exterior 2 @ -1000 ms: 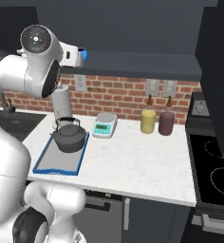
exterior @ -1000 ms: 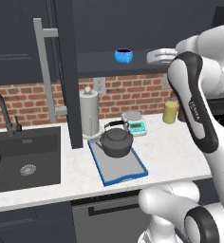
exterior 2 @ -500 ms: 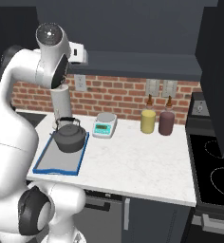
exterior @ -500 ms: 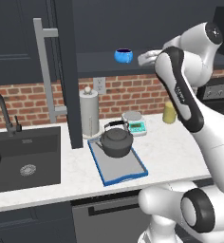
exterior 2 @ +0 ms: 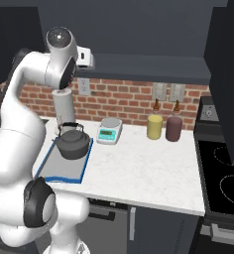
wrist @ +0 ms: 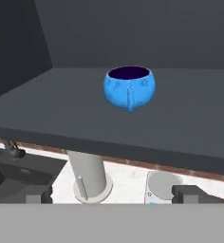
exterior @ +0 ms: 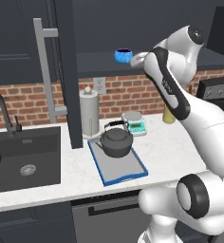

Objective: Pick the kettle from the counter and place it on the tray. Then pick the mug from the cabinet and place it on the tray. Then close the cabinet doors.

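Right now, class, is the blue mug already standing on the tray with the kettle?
No, the mug stands on the cabinet shelf, untouched.

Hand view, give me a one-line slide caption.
Open claw faces the blue mug upright on the cabinet shelf, handle toward the camera.

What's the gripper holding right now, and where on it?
Nothing. The gripper is open, short of the mug, which sits untouched on the cabinet shelf with its handle facing the camera. The kettle already sits on the tray.
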